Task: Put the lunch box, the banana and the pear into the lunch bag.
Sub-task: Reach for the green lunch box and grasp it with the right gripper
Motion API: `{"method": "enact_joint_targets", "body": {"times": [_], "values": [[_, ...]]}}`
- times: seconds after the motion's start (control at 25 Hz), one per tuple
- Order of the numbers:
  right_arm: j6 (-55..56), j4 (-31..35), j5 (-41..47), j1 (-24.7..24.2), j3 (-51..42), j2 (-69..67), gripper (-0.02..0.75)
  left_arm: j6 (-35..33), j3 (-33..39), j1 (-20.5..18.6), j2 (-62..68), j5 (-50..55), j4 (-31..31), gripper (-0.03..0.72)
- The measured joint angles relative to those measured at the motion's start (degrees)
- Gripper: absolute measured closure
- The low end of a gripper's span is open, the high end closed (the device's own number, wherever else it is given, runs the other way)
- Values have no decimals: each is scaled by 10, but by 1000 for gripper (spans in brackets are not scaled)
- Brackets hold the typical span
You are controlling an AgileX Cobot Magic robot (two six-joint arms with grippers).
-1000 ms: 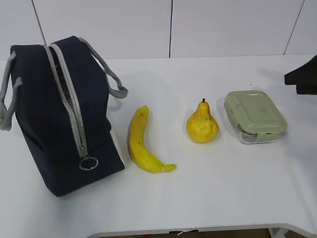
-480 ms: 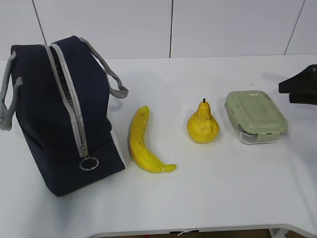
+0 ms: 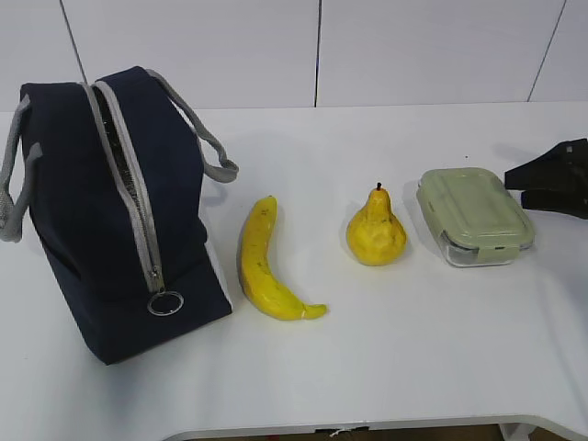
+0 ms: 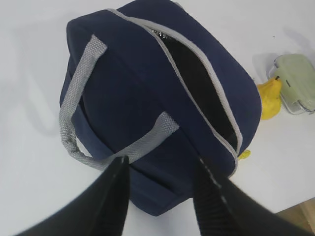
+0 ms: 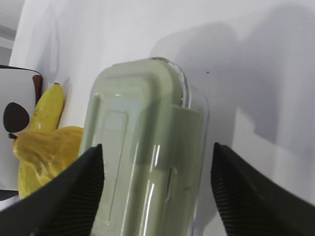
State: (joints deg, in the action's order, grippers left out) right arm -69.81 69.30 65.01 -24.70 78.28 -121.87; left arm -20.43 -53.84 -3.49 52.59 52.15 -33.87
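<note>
Nothing is packed yet, as far as I can see: all three items lie out on the white desk, so the whole job is left.

The lunch bag is the biggest thing here, a boxy navy fabric bag with grey webbing handles, its grey zipper parted along the top so the dark inside shows. The left gripper hangs just above the bag, fingers partly spread and empty.

Just right of the bag lies the banana, long, curved and smooth yellow. Farther right of the bag sits the lunch box, a clear rounded rectangle under a matte sage-green lid. The right gripper nears the box from the right, fingers wide but not yet around it, not gripping it.

Between banana and box stands the pear, plump, dimpled, with a dark stem.
</note>
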Motion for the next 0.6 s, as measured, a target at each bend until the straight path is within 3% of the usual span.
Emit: {"method": "enact_joint_targets", "body": {"times": [0.6], "values": [[-28,47,16,0,1,-40,186,-5,0,0,0,0,-3,378]]}}
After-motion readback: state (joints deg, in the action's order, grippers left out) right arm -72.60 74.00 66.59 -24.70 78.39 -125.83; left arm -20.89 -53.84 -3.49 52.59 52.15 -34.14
